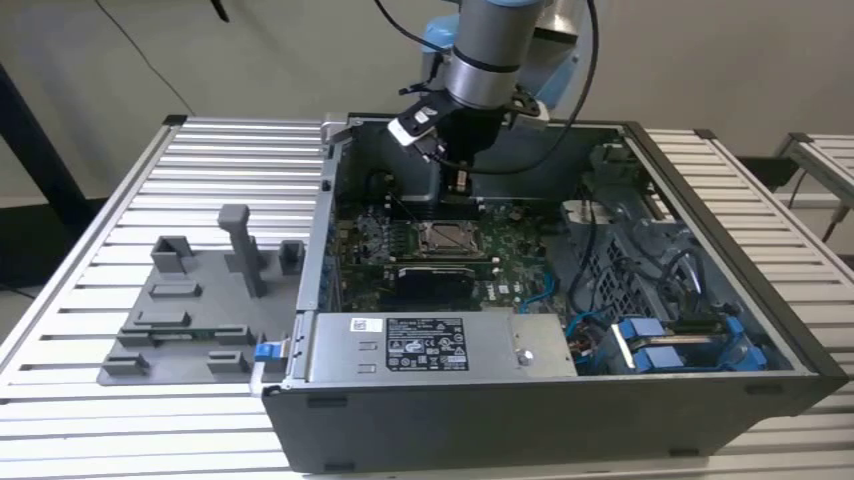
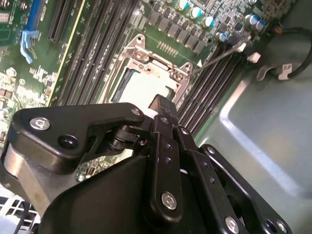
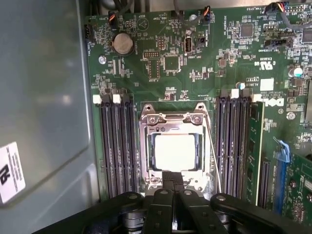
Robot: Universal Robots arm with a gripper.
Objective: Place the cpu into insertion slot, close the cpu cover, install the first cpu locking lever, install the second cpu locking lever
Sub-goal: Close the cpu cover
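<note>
The gripper (image 3: 173, 175) has its two black fingers (image 2: 163, 146) drawn together, tips touching or nearly so, with nothing seen between them. In both wrist views the tips hang just over one edge of the cover (image 3: 171, 127), though I cannot tell whether they touch it. In the exterior view the gripper (image 1: 457, 185) hangs from the arm (image 1: 483, 50), just above the slot (image 1: 447, 238) inside the open case (image 1: 534, 420). The cpu (image 3: 174, 152) already sits in the slot, its pale silvery top showing through the cut-out of the cover, which lies flat over it. In the second wrist view the cpu (image 2: 144, 87) shows the same way, framed by the cover (image 2: 157, 61). A thin wire lever (image 3: 213, 151) runs along one side of the slot, slanting slightly away from the frame; whether it is latched I cannot tell. Black memory slots (image 3: 117, 146) flank the socket on both sides of the green board (image 3: 195, 63), and a coin cell (image 3: 122, 44) sits farther off on the board. In the exterior view a silver supply box (image 1: 427, 345) lies along the near side of the case. A grey fixture (image 1: 187, 320) stands on the slatted table (image 1: 240, 160) at the exterior view's left.
</note>
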